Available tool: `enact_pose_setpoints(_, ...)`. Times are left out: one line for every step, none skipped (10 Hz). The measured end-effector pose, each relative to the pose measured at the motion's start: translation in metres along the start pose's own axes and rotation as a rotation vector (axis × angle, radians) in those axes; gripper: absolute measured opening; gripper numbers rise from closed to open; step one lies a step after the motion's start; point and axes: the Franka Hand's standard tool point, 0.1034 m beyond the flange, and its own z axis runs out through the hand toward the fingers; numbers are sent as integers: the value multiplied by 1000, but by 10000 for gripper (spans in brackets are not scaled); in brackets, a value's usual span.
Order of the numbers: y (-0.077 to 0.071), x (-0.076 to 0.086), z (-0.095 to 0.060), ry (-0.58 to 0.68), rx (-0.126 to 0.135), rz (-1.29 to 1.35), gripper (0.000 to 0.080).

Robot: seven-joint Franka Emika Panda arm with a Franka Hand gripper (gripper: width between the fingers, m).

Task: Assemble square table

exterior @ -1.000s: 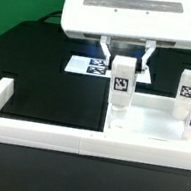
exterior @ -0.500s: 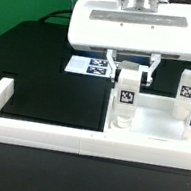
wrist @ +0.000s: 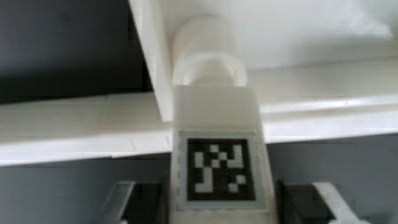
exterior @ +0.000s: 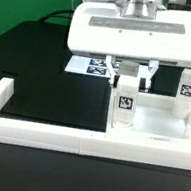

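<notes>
Black table (exterior: 38, 63) is sitting under everything; the gripper (exterior: 130, 77) is clamping a stiff, light-looking leg (exterior: 126, 99) near its top, right above the slab (exterior: 165, 121).

White fence bars (exterior: 36, 131), marker board (exterior: 91, 67), black table (exterior: 28, 61)

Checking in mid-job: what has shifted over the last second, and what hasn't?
The tool, shut on a white tagged block leg, has come down and slid toward the exterior view's right, carrying the leg upright over the large white square tabletop slab. No grasp or release occurred. The other upright tagged legs, the long white fence bars and the marker board stayed as they were.
</notes>
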Motion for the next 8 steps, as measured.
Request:
enact_pose_setpoints(-1, 0, 0, 10, -2, 1, 290)
enact_pose_setpoints(-2, 0, 0, 11, -4, 9, 290)
enact_pose_setpoints(-3, -1, 0, 15, -15, 40, 290)
enact_pose_setpoints(-3, -2, 0, 12, -25, 49, 290)
enact_pose_setpoints(-2, -2, 0, 3, -24, 48, 295)
enact_pose_setpoints(-2, -5, 1, -8, -22, 48, 295)
enact_pose_setpoints(-2, -5, 1, -8, -21, 48, 517)
enact_pose_setpoints(-2, -5, 1, -9, -22, 48, 517)
